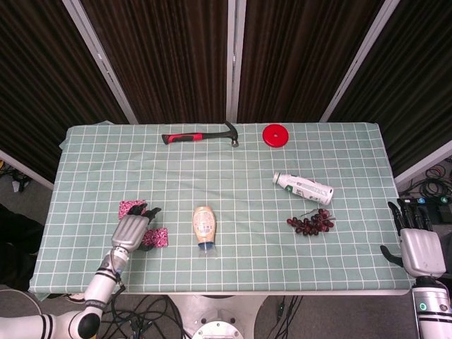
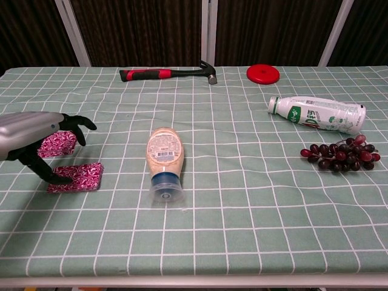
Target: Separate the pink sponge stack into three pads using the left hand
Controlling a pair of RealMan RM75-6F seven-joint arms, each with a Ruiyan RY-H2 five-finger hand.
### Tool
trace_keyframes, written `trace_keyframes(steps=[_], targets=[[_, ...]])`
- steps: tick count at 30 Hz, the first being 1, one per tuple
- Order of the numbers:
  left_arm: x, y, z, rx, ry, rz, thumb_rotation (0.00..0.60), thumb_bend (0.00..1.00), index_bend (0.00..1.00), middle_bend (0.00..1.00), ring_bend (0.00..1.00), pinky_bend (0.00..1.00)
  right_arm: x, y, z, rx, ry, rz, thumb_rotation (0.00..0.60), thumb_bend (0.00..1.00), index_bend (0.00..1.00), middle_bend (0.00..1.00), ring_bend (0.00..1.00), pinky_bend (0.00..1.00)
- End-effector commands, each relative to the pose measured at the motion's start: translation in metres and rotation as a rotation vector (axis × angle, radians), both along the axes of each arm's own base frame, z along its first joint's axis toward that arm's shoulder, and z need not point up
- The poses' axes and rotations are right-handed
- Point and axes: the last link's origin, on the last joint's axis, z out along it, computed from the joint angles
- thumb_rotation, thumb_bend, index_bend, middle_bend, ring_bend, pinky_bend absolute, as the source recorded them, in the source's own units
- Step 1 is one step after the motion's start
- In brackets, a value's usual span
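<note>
Two pink sponge pads show on the green checked cloth near its left front corner — one pad (image 2: pixel 59 144) farther back, one pad (image 2: pixel 77 177) nearer the front edge, slightly apart. The left hand (image 2: pixel 36 138) hangs over both, fingers spread and holding nothing, a fingertip (image 2: pixel 60 179) touching the nearer pad. Outward lie one sauce bottle (image 2: pixel 163 159), one hammer (image 2: pixel 170 73), one red disc (image 2: pixel 263 74), one white bottle (image 2: pixel 317 113), one grape bunch (image 2: pixel 341 155). Dark curtains hang behind the table (image 1: pixel 226 265). The right hand (image 1: pixel 419 240) waits off the right edge, fingers straight and apart.
</note>
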Motion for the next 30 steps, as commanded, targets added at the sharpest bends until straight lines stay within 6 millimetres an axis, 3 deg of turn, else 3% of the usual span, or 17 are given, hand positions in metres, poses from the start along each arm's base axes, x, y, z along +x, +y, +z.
trace_keyframes(steps=[1, 30], targets=[[-0.001, -0.006, -0.006, 0.003, 0.004, 0.019, 0.600, 0.15, 0.14, 0.27, 0.06, 0.09, -0.001, 0.000, -0.001, 0.004, -0.001, -0.003, 0.600, 0.14, 0.00, 0.00, 0.00, 0.00], [-0.008, -0.020, -0.019, 0.048, 0.028, 0.038, 0.600, 0.15, 0.14, 0.27, 0.06, 0.09, -0.004, -0.002, 0.000, 0.008, -0.014, -0.011, 0.600, 0.15, 0.00, 0.00, 0.00, 0.00]])
